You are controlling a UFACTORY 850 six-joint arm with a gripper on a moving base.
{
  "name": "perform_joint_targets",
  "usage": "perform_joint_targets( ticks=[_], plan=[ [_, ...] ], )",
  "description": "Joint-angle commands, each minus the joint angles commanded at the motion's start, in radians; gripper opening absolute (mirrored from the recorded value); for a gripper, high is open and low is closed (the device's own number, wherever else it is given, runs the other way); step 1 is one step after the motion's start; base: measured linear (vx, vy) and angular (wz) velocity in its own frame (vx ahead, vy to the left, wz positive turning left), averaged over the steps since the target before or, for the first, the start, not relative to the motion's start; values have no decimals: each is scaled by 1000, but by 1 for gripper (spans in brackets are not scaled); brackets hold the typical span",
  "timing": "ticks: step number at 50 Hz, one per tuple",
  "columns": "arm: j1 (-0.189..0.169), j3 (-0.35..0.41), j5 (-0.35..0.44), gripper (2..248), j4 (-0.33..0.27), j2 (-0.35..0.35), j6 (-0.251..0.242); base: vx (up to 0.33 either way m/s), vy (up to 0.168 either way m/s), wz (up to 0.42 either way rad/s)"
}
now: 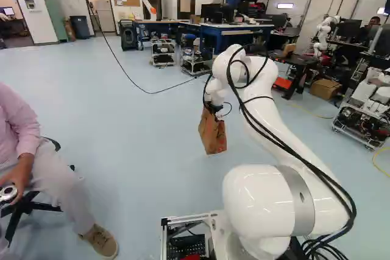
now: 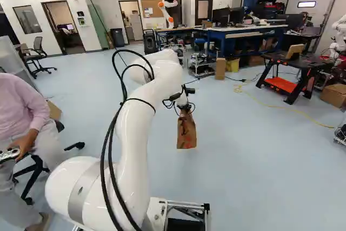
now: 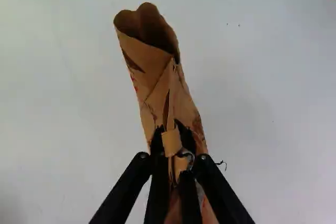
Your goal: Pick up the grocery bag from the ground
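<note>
One brown paper bag point(image 3: 152, 74) is pinched in the hand point(image 3: 172, 135), which has its two fingers closed on a folded part of the paper from opposite sides. The bag hangs beneath the wrist of the arm point(image 2: 136, 144), ahead of the arm's lowest joint, and looks to be clear of the floor point(image 1: 152, 168), though the gap under it is hard to judge.

The step in hand seems to be the lift itself, close to finished. To do it well, raise straight up and slowly, with the squeeze firm enough to trap the fold yet not so hard that it tears. Only a small gathered piece carries the load, so a jerk or a quick turn of the arm could set the bag swinging or work it loose.

The bag looks tall, narrow and limp, creased all over, with reddish marks on its side. Past the fingers, its paper flares into a rounded, darker hollow, while nearer the grip it folds into sharp pleats. What is inside, if anything, cannot be told.
</note>
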Motion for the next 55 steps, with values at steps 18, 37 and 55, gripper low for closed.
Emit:
perform_joint_targets(
  ticks=[18, 37, 55],
  plan=[
    [0, 70, 0, 24, 0, 102, 0, 0, 0, 0],
    [0, 133, 0, 24, 0, 205, 0, 0, 0, 0],
    [0, 183, 0, 24, 0, 297, 0, 0, 0, 0]
  ],
)
